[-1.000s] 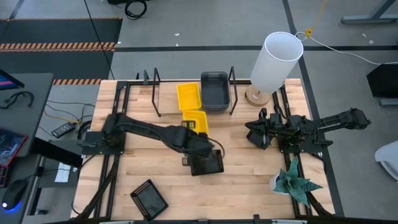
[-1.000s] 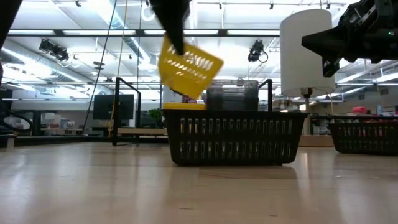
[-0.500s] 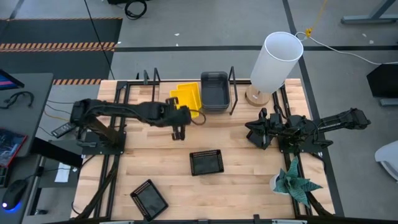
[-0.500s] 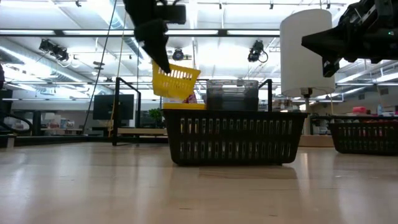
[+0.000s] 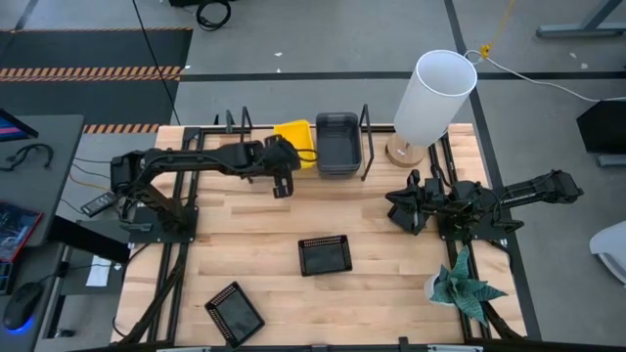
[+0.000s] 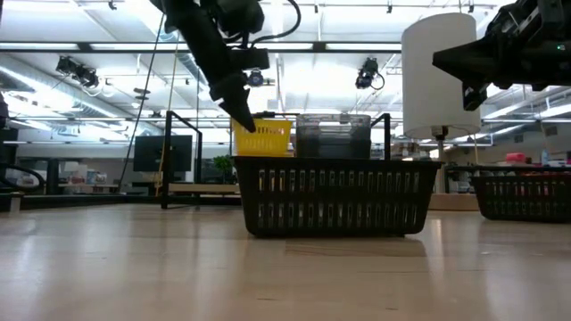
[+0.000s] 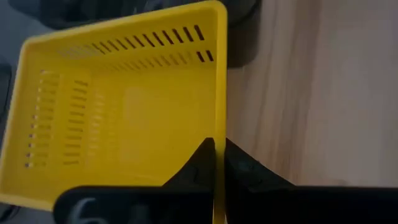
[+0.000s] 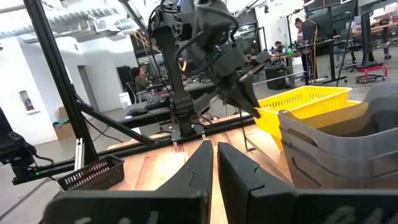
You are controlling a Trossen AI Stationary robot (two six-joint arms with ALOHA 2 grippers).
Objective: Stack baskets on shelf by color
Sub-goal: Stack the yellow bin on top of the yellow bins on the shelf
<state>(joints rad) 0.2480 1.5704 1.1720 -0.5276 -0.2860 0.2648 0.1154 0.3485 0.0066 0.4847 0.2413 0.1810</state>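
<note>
Yellow basket (image 5: 295, 132) at the upper centre of the overhead frame, on the shelf (image 5: 256, 149) at the table's far edge, tilted a little, pinched by its near rim in the left gripper (image 5: 284, 168); fingers pressed together on the thin yellow wall, one inside and one outside, as seen past the fingers (image 7: 205, 163) in the left wrist view. Just right of it, a grey basket (image 5: 336, 142), sides close or touching; cannot tell which. Black wire uprights (image 5: 366, 142) on either side of the pair. In the level view, same yellow basket (image 6: 261, 137) left of the grey basket (image 6: 332, 136), both behind a black mesh basket (image 6: 337, 196) filling the frame's centre.

Lower centre of the overhead frame: that black mesh basket (image 5: 325, 255) alone on the table (image 5: 391, 284). Lower left: a second black basket (image 5: 235, 313), turned at an angle.

Right of centre: right gripper (image 5: 393, 204) hovering above the table, over a third black basket, fingers nearly together and holding nothing. Upper right: tall white cylinder (image 5: 433, 96) on a wooden base. Lower right: small green plant (image 5: 465, 286).
</note>
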